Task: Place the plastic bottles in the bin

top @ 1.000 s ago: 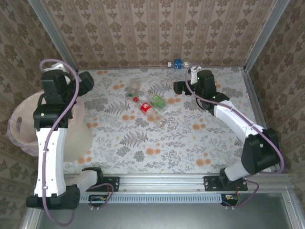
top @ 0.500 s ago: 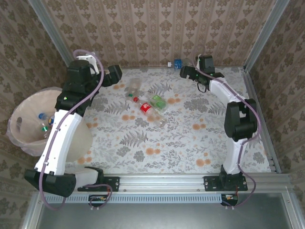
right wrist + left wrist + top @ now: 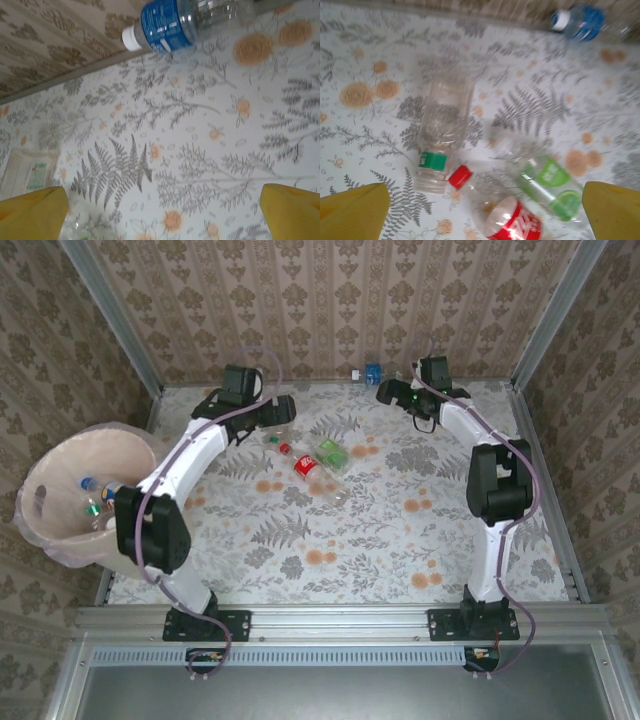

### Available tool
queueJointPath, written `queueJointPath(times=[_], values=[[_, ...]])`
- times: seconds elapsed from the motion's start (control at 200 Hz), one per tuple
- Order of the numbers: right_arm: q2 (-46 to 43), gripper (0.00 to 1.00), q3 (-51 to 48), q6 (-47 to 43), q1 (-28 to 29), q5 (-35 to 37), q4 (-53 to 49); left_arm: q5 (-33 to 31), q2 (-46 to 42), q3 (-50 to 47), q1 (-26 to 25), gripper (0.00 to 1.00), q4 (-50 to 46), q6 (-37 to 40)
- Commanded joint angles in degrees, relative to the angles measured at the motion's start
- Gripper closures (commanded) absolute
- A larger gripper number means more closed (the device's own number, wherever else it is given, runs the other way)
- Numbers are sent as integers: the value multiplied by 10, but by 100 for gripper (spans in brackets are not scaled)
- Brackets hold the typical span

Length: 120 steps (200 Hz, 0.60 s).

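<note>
Three plastic bottles lie together mid-table: a clear one with a green band point(image 3: 283, 420) point(image 3: 445, 125), a red-labelled one with a red cap point(image 3: 308, 466) point(image 3: 512, 222) and a green-labelled one point(image 3: 332, 452) point(image 3: 547, 185). My left gripper point(image 3: 274, 411) point(image 3: 482, 212) hovers open just above them, with nothing between its yellow fingertips point(image 3: 352, 210). A blue-labelled bottle point(image 3: 374, 373) point(image 3: 170, 22) lies against the far wall. My right gripper point(image 3: 387, 392) point(image 3: 162, 212) is open and empty near it. The bin point(image 3: 45, 455) stands at the left with a few bottles point(image 3: 95, 495) inside.
The papered walls and metal frame posts close in the table at the back and both sides. Both arms stretch far out towards the back wall. Bare floral tabletop point(image 3: 330, 540) lies between the bottles and the near rail.
My left arm has swung from above the bin across to the far middle of the table, over the bottle cluster. My right arm stretched towards the far wall and came lower.
</note>
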Motion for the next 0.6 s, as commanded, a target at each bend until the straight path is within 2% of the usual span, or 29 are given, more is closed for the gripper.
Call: queueJointPath(times=[0.0, 0.15, 0.365, 0.485, 0.595], values=[[-76, 0, -43, 0, 1, -10, 16, 6, 27, 24, 16, 0, 4, 57], [-152, 0, -128, 2, 1, -5, 40, 52, 111, 75, 52, 0, -17, 85], [-256, 0, -229, 17, 1, 7, 66, 84, 204, 156, 57, 0, -41, 136], [-304, 0, -273, 25, 1, 17, 70, 84, 256, 206, 54, 0, -53, 142], [-345, 0, -305, 28, 1, 22, 64, 57, 309, 263, 49, 0, -79, 148]])
